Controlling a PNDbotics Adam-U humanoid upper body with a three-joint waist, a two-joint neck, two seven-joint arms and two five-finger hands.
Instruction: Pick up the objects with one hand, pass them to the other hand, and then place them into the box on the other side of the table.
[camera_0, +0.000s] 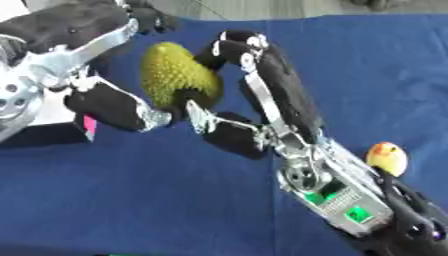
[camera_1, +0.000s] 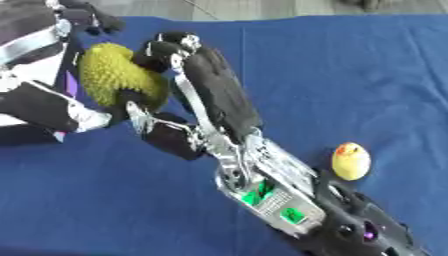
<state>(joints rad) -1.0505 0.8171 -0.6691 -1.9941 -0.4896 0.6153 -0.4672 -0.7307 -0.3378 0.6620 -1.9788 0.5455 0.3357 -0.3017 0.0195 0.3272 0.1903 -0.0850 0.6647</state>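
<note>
Reaching in from the lower right, the right hand (camera_0: 229, 102) curls its fingers and thumb around a spiky yellow-green fruit (camera_0: 175, 75), held above the blue tablecloth (camera_0: 157, 195). The left hand (camera_0: 109, 65) meets it from the upper left, fingers spread toward the fruit's other side. A small yellow and orange fruit (camera_1: 350, 161) lies on the cloth, just beside the right forearm.
</note>
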